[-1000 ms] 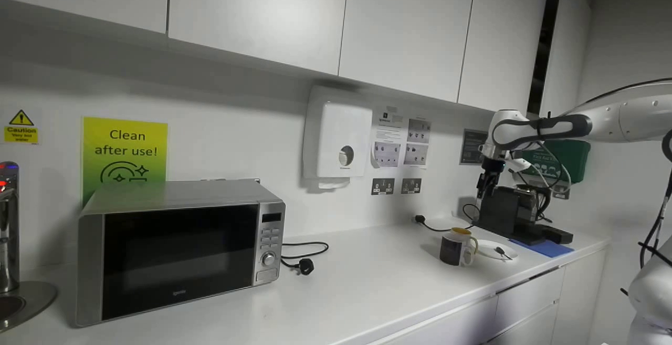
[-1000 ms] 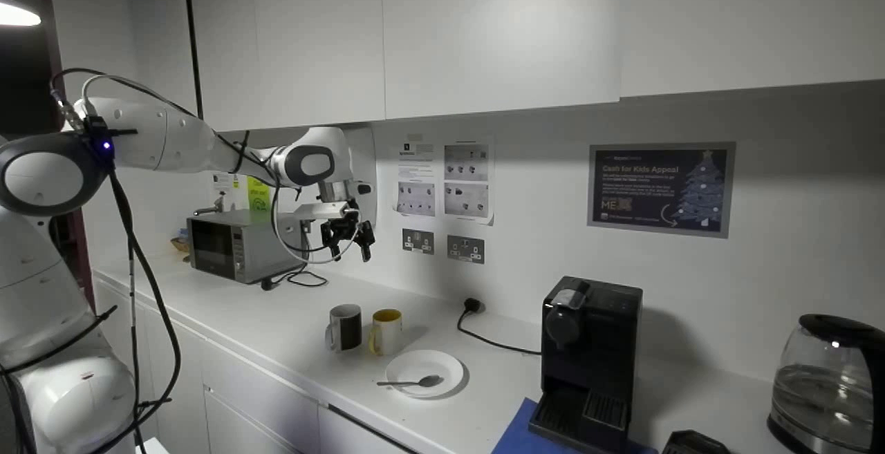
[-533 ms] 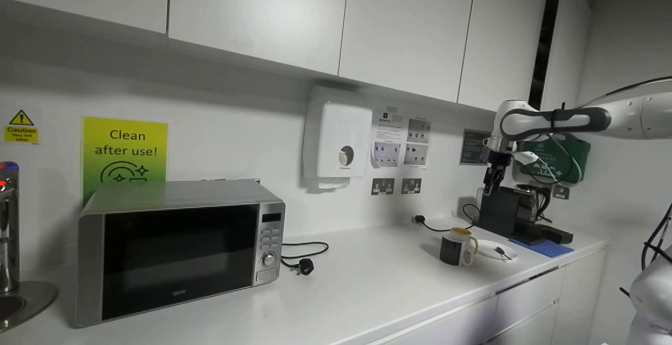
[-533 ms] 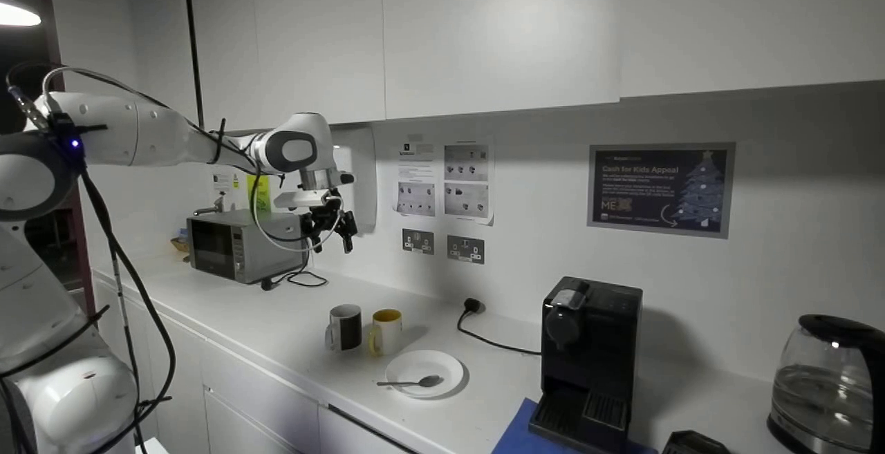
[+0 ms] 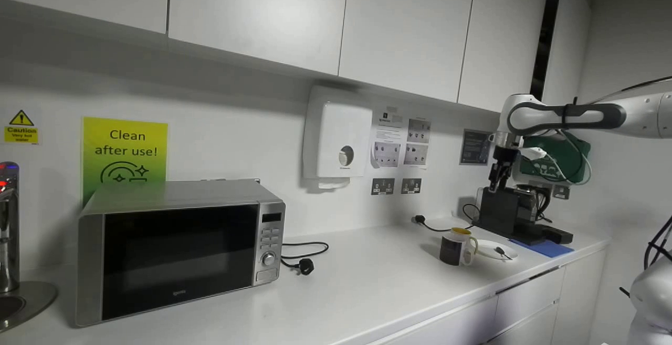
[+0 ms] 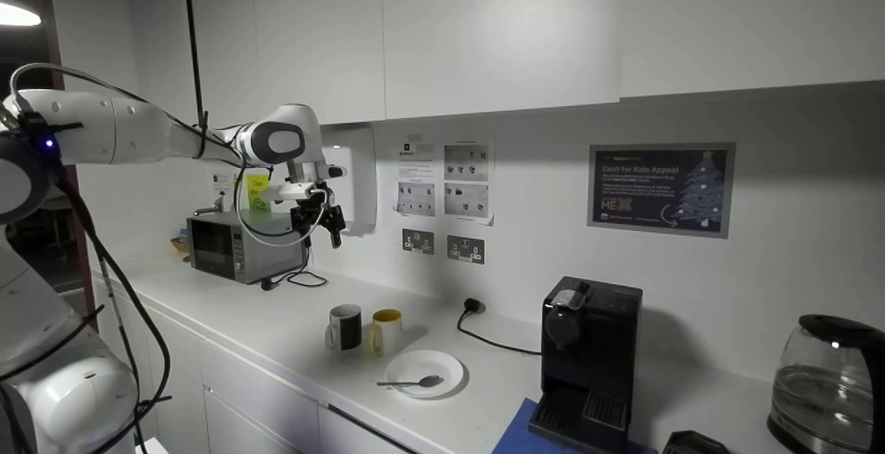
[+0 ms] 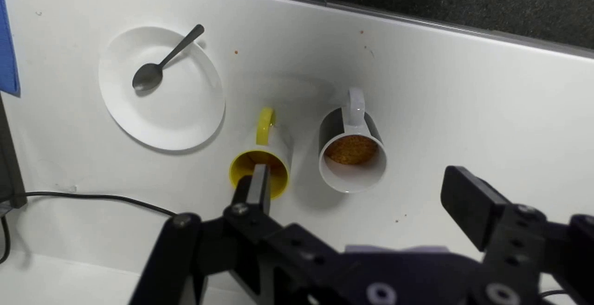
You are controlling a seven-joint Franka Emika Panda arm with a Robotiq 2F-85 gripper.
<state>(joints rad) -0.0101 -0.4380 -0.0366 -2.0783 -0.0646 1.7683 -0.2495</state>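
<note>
Your jaws stand spread apart, released, positioned well above the counter (image 5: 362, 282) and pointing down. On it, in an exterior view, you have a yellow-lined mug (image 6: 389, 334) and, just beside it, a black-and-white mug (image 6: 348, 327), both upright. In the wrist view, one side of the jaws hides part of the yellow-lined mug's mouth; brown contents (image 7: 351, 150) show in the black-and-white mug. Near the yellow-lined mug, a white plate (image 7: 185, 117) carries a spoon (image 7: 154, 71).

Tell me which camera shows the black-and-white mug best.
The wrist view: it looks into the black-and-white mug, showing its brown contents. Both exterior views show its side, contents hidden; in an exterior view it partly covers the yellow-lined mug.
</note>
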